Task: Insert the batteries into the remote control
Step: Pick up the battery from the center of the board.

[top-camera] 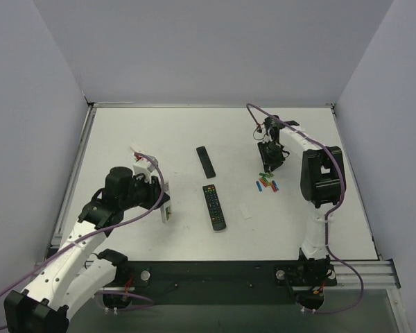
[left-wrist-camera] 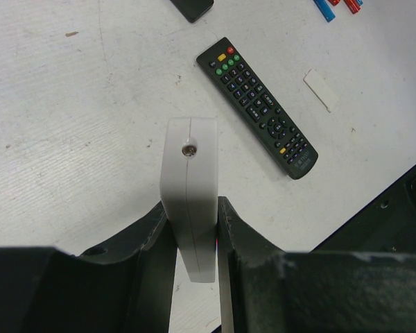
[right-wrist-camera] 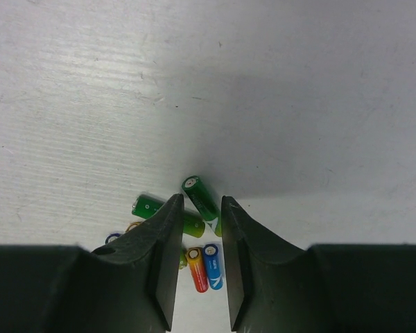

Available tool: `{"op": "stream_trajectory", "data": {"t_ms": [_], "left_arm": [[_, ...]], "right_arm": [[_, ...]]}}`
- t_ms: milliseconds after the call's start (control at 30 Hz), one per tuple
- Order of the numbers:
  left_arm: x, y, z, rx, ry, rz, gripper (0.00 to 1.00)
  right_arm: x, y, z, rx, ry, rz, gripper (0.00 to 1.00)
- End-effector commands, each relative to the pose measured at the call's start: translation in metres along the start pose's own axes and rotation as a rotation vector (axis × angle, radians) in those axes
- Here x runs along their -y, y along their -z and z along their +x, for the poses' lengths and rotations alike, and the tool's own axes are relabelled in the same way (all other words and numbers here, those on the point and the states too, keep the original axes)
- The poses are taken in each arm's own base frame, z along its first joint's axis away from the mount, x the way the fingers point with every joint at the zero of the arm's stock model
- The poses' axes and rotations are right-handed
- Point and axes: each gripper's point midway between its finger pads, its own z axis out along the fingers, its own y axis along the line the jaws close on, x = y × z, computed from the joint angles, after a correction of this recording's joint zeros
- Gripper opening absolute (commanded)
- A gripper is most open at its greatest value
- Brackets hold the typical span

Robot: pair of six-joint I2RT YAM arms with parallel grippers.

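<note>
**A:** Where do we find the remote control [left-wrist-camera: 189, 166], and what is it made of?

**B:** It is left of the black remote [top-camera: 214, 207] and apart from it. We note a smooth white plastic slab with rounded corners, stood on edge. A seam and one screw [left-wrist-camera: 188, 149] run along its narrow side. The left gripper [left-wrist-camera: 191, 207] is clenched on its flat faces. Its lower end is visible between the dark, grainy fingers [left-wrist-camera: 239, 250].

**A:** And the batteries [top-camera: 267, 184]?

**B:** They lie off the black remote's right side, a loose cluster of glossy cylinders in green, red and blue on the matt white table [top-camera: 145, 132]. The right gripper [right-wrist-camera: 202, 202] straddles one green battery [right-wrist-camera: 196, 191] across a narrow gap. It does not yet press the cell. Its fingers cover parts of several others.
</note>
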Motion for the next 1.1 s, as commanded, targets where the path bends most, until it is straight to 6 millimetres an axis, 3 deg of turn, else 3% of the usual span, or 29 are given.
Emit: {"op": "stream_trajectory", "data": {"t_ms": [0, 233, 600, 733, 867, 1067], "left_arm": [[0.008, 0.005, -0.027, 0.072, -0.032, 0.018, 0.00], [0.006, 0.004, -0.027, 0.071, -0.027, 0.014, 0.00], [0.005, 0.004, -0.028, 0.073, -0.024, 0.019, 0.00], [0.004, 0.003, -0.028, 0.072, -0.017, 0.021, 0.00], [0.006, 0.003, -0.028, 0.071, -0.014, 0.033, 0.00], [0.013, 0.003, -0.029, 0.078, 0.000, 0.079, 0.00]], "right_arm": [[0.016, 0.004, 0.012, -0.057, -0.029, 0.064, 0.23], [0.033, 0.003, 0.020, -0.074, -0.069, 0.092, 0.18], [0.035, -0.003, 0.032, -0.104, -0.110, 0.071, 0.17], [0.034, -0.005, 0.034, -0.112, -0.116, 0.062, 0.06], [0.035, 0.003, 0.030, -0.083, -0.118, 0.065, 0.00], [0.028, 0.037, 0.013, 0.049, -0.129, 0.062, 0.00]]}}
